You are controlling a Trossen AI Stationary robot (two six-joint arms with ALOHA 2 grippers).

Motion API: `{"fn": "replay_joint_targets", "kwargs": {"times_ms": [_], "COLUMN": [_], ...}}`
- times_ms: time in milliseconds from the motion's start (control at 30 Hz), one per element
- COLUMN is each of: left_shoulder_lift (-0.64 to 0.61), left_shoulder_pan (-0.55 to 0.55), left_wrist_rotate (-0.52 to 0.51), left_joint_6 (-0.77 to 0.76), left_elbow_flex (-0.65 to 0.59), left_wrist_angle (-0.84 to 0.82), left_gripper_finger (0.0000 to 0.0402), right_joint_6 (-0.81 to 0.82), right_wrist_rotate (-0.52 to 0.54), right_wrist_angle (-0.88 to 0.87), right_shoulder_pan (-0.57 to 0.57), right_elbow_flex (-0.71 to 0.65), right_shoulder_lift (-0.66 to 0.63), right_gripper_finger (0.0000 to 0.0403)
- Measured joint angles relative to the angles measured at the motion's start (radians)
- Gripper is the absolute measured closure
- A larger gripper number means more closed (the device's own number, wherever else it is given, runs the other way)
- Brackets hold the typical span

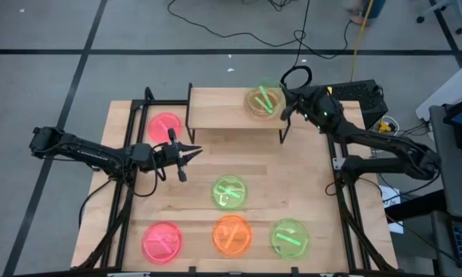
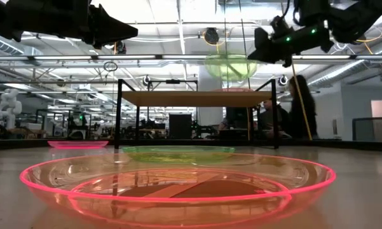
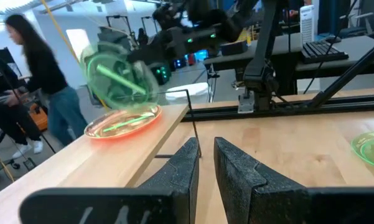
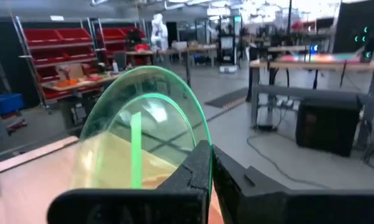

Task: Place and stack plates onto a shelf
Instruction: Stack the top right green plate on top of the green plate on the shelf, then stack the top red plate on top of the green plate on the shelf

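Note:
The shelf (image 1: 215, 111) stands at the table's far middle, and a stack of plates (image 3: 121, 122) lies on its right end. My right gripper (image 1: 286, 104) is over that end, shut on a green plate (image 1: 263, 100) that hovers tilted above the stack. My left gripper (image 1: 192, 151) is slightly open and empty, just in front of the shelf's left half. On the table lie a pink plate (image 1: 165, 125) left of the shelf, a green one (image 1: 229, 191) in the middle, and a pink (image 1: 162, 241), an orange (image 1: 232, 235) and a green plate (image 1: 290, 237) along the near edge. My right gripper pinches the green plate's rim (image 4: 202, 134) between its two fingers, one on the inner face and one on the outer. It reaches in from the table's right. The plate (image 2: 232, 67) is lifted clear above the shelf, steeply tilted.
The shelf's left half (image 3: 112, 155) is bare wood. Black frame rails (image 1: 127, 177) run along the table's left and right sides. People stand beyond the far edge (image 3: 43, 81). Cables and a keyboard (image 1: 361, 92) lie right of the shelf.

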Motion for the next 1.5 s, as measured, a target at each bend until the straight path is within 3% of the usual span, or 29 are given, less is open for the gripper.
{"fn": "replay_joint_targets", "kwargs": {"times_ms": [300,600,1000,1200,1367,1500], "left_shoulder_lift": [0.000,0.000,0.000,0.000,0.000,0.000], "left_shoulder_pan": [0.000,0.000,0.000,0.000,0.000,0.008], "left_wrist_rotate": [0.000,0.000,0.000,-0.028,-0.162,-0.291], "left_joint_6": [0.000,0.000,0.000,-0.076,-0.133,-0.093], "left_elbow_flex": [0.000,0.000,0.000,0.000,0.001,0.008], "left_wrist_angle": [-0.001,-0.007,-0.007,-0.008,-0.030,-0.119], "left_gripper_finger": [0.0344,0.0344,0.0344,0.0344,0.0344,0.0344], "right_joint_6": [0.046,0.034,0.009,-0.033,-0.030,-0.019], "right_wrist_rotate": [-0.048,-0.052,-0.052,-0.087,-0.268,-0.313], "right_wrist_angle": [0.009,0.009,0.020,0.039,-0.016,-0.127], "right_shoulder_pan": [-0.078,-0.081,-0.080,-0.078,-0.077,-0.070], "right_elbow_flex": [0.008,0.008,0.008,0.008,0.008,0.008], "right_shoulder_lift": [0.114,0.132,0.126,-0.016,-0.203,-0.316], "right_gripper_finger": [0.0403,0.0396,0.0308,0.0275,0.0269,0.0270]}}
